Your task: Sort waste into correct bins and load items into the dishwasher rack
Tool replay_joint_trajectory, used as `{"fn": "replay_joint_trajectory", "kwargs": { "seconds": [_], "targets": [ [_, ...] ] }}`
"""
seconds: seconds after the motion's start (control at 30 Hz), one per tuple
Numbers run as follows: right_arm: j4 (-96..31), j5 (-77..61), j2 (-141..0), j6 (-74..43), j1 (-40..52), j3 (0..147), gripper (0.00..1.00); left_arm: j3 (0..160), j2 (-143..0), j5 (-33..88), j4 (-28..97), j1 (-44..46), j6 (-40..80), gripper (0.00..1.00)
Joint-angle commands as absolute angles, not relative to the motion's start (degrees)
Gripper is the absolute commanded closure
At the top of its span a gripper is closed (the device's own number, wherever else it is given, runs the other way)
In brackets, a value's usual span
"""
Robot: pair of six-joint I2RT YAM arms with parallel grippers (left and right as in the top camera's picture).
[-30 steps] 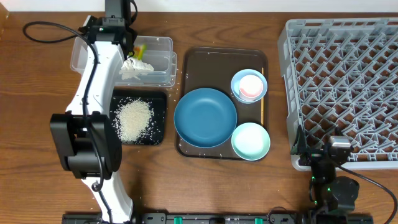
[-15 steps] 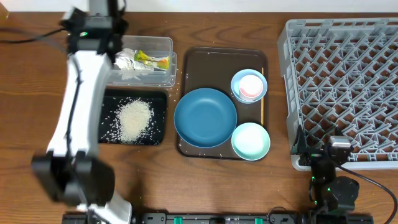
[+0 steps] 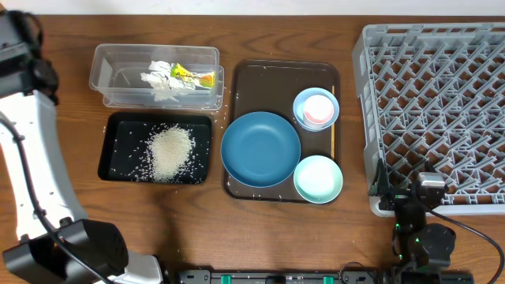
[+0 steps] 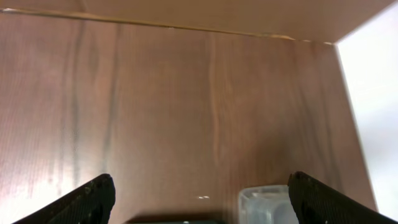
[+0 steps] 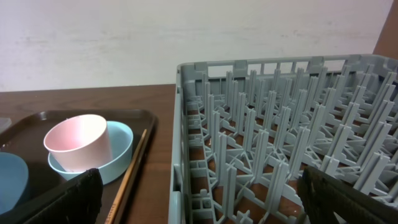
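Swinging clear to far-left table point(image 3: 260, 237) edge with left gripper point(image 4: 205, 202) spread apart, apparently empty, leaving tissue point(image 3: 158, 80) and wrapper point(image 3: 194, 76) inside clear tub point(image 3: 101, 75), rice point(image 3: 170, 151) on black tray point(image 3: 110, 170), pointing to waste sorting done, dark-blue dish point(image 3: 260, 148) next for grey rack point(image 3: 364, 126).

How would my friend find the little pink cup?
Find the brown tray in the middle of the table. At its far corner nearest the grey rack sits a light-blue bowl, and the pink cup stands inside it. It is the only pink thing, nested in another dish.
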State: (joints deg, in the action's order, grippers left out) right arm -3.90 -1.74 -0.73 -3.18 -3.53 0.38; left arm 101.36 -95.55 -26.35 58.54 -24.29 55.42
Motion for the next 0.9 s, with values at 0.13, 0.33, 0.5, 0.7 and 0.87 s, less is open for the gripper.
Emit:
{"fn": "replay_joint_trajectory", "kwargs": {
  "seconds": [0.13,0.33,0.5,0.7,0.87],
  "targets": [
    [5.08,-3.79,-0.64,-4.82,-3.77,0.32,0.01,101.47,-95.59,-21.47,60.62,-26.98,54.94,0.09],
    [13.91,-11.20,-0.64,-11.07,-3.68,0.32,0.01,101.47,-95.59,-21.43,60.62,-26.98,54.94,0.09],
    [30.11,-17.28,-0.69,-20.12,-3.68,0.32,0.01,101.47,-95.59,-21.43,60.62,-26.98,54.94,0.09],
    [50.61,-10.70,-4.01,-23.79,-3.68,1.32,0.01,101.47,-95.59,-21.43,60.62,-26.98,54.94,0.09],
    [50.48,-14.79,-15.42,-23.66,-3.66,12.60,0.01,101.47,-95.59,-21.43,60.62,-26.98,54.94,0.09]
  ]
}}
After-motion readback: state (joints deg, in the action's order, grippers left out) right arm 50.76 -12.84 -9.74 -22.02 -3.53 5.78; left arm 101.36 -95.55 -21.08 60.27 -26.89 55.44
